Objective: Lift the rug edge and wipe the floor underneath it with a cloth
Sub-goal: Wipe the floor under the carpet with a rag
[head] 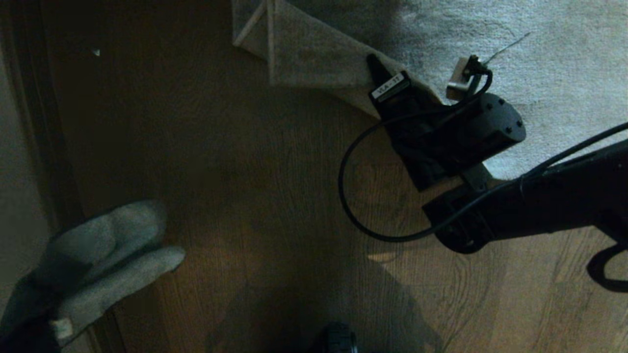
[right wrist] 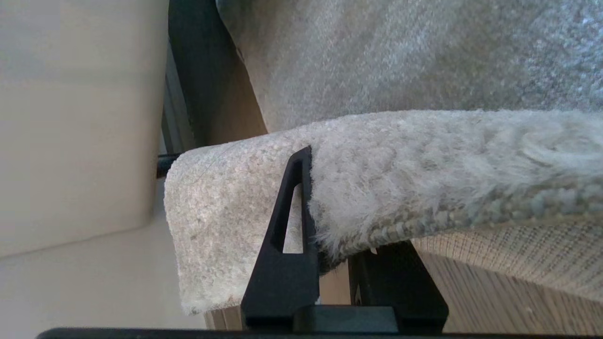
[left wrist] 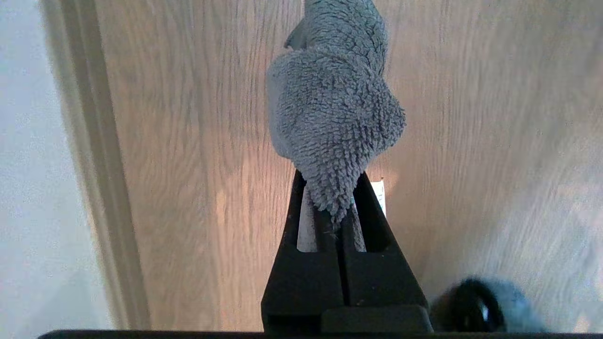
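The right gripper (right wrist: 330,235) pinches the rug edge (right wrist: 377,188), folding it back off the floor (head: 274,206). The left gripper (left wrist: 332,221), clamped on the cloth (left wrist: 330,113), hangs near the wall, probably clear of the boards. Next: let go of the raised corner.

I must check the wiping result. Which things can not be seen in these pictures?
- Floor under the lifted rug edge: hidden by the fold, head view.
- Left pincer: cut off at the corner in the head view; only the cloth shows.
- Right pincer, far finger: behind the rug, right wrist view.
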Robot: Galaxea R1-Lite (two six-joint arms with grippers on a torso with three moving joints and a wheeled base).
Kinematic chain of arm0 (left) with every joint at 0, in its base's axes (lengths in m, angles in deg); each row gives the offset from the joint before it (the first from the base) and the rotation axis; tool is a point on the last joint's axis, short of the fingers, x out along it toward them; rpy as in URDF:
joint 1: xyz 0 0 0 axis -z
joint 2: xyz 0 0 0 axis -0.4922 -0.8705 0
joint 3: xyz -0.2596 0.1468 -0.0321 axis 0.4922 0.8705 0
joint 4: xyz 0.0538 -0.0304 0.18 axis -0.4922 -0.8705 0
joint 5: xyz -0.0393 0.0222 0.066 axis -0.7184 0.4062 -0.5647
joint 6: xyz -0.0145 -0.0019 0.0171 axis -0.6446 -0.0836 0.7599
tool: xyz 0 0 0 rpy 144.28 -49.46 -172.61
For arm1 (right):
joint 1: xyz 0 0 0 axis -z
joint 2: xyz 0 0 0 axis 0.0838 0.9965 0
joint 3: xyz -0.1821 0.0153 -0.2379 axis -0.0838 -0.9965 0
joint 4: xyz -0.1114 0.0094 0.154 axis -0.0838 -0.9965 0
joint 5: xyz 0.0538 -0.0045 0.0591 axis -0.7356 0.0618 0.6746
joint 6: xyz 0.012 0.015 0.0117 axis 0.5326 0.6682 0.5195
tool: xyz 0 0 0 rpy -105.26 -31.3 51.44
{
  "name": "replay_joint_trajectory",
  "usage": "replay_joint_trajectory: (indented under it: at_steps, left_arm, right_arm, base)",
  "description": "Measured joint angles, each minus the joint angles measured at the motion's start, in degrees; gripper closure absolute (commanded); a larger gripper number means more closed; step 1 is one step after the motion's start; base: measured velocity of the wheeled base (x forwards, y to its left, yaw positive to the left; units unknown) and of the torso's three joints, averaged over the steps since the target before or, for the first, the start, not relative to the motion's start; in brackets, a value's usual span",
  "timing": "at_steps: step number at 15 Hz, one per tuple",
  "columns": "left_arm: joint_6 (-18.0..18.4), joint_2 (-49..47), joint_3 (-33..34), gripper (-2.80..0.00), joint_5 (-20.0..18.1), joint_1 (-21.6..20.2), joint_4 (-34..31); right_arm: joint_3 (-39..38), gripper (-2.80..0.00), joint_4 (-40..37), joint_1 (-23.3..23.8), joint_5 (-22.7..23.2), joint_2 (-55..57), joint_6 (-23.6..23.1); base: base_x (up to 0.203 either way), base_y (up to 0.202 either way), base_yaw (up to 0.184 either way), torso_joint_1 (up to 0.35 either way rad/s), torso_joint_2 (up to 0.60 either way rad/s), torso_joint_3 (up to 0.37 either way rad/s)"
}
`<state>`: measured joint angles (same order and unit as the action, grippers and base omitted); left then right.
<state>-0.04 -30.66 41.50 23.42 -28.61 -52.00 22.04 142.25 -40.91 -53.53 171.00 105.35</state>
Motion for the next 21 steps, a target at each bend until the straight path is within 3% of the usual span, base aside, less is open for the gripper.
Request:
replay_joint_trajectory:
  at_steps: [4,6,9,17,21]
  left_arm:
    - [5.52,17.24,-0.09,0.0,-0.46,-0.35,-18.64]
    - [8.93,21.37,-0.07,0.0,-0.8,-0.5,-24.09]
    - [12.02,23.76,-0.07,0.0,-1.58,-0.54,-24.6]
    - [11.34,24.49,-0.02,0.0,-1.45,-0.55,-24.6]
    - [8.67,24.49,0.0,0.0,-1.11,-0.52,-24.71]
  right_arm:
    - [-0.77,0.0,0.0,-0.09,0.03,-0.09,-1.22]
    - [-0.83,0.0,0.0,-0.11,0.13,-0.1,-1.4]
    - [-0.43,0.0,-0.07,-0.59,0.36,-0.21,-1.59]
    - [-0.6,0.0,-0.75,-3.0,1.25,-3.82,-2.1]
    - [-1.11,0.0,-1.98,-4.14,2.84,-6.46,-2.23]
  base:
    - [0.0,0.0,0.0,0.0,0.0,0.0]
    - [0.0,0.0,0.0,0.0,0.0,0.0]
    - [0.0,0.0,0.0,0.0,0.0,0.0]
    - [0.0,0.0,0.0,0.0,0.0,0.0]
    - [0.0,0.0,0.0,0.0,0.0,0.0]
